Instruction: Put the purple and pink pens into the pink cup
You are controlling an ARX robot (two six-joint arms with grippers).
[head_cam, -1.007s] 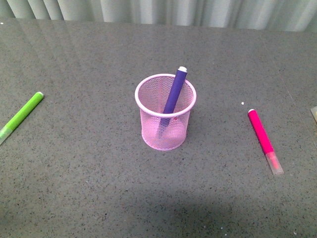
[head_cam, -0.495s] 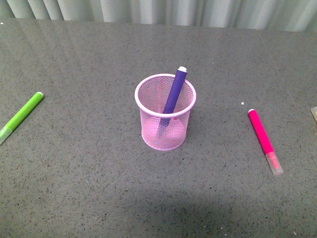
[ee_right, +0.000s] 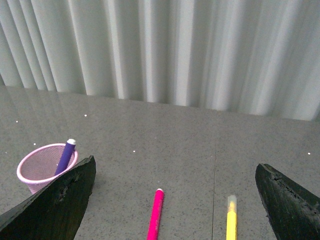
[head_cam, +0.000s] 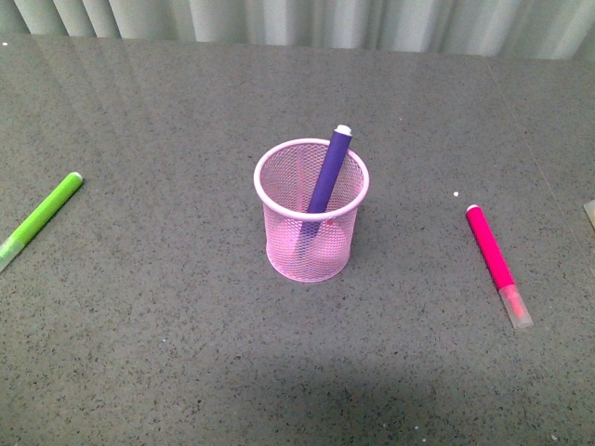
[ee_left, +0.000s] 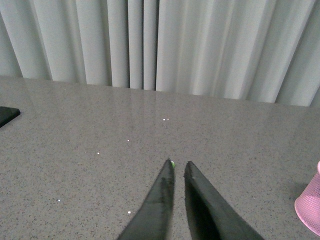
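The pink cup (head_cam: 311, 209) stands at the table's middle with the purple pen (head_cam: 328, 172) leaning inside it, white tip up. Both also show in the right wrist view: cup (ee_right: 42, 165), purple pen (ee_right: 65, 156). The pink pen (head_cam: 495, 257) lies flat on the table to the cup's right, clear cap toward me; in the right wrist view the pink pen (ee_right: 155, 216) lies between the wide-open jaws of my right gripper (ee_right: 175, 187). My left gripper (ee_left: 178, 164) is shut and empty above the table, the cup's edge (ee_left: 310, 207) off to its side. Neither arm shows in the front view.
A lime-green marker (head_cam: 39, 217) lies at the table's left edge; its tip (ee_left: 172, 163) peeks past the left fingertips. A yellow marker (ee_right: 231, 220) lies beside the pink pen. A dark object (ee_left: 7, 115) sits at the table's side. Curtains hang behind the table.
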